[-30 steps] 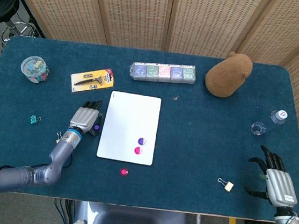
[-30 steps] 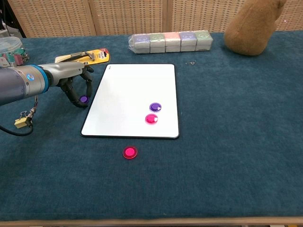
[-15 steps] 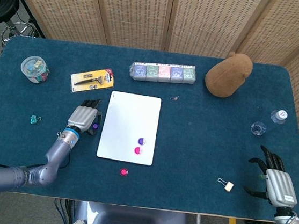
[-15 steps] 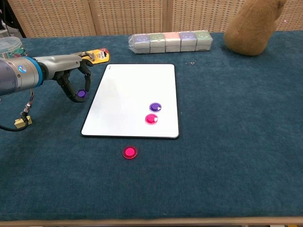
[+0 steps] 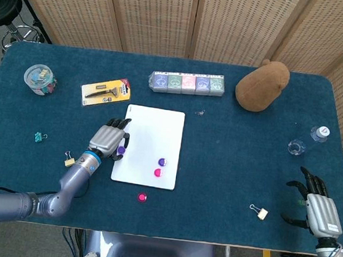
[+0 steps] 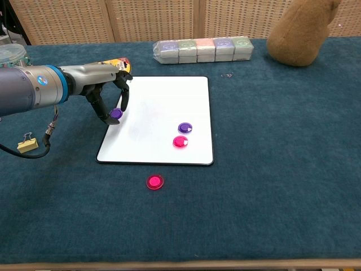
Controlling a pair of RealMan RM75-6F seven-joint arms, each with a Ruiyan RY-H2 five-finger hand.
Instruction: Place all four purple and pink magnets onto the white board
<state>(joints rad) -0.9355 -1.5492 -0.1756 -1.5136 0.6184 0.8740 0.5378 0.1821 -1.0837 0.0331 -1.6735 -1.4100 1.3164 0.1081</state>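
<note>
The white board [image 5: 152,132] [image 6: 163,107] lies flat in the middle of the table. A purple magnet [image 5: 162,162] [image 6: 185,128] and a pink magnet [image 5: 158,172] [image 6: 180,141] sit on its near right part. Another pink magnet [image 5: 142,196] [image 6: 154,182] lies on the cloth just in front of the board. My left hand [image 5: 109,139] [image 6: 105,93] pinches a second purple magnet [image 5: 120,150] [image 6: 116,113] and holds it over the board's left edge. My right hand [image 5: 316,204] hovers over the table's near right corner, fingers spread, holding nothing.
A row of coloured boxes [image 5: 187,82] and a brown plush toy [image 5: 262,85] stand behind the board. A yellow cutter pack [image 5: 105,91] and a jar of clips [image 5: 39,79] lie to the left. Binder clips [image 5: 260,212] [image 5: 69,159] and a small bottle [image 5: 319,133] are scattered about.
My left hand picked the purple magnet up off the cloth left of the board and carried it right, over the board's left edge. The right hand stayed still.
</note>
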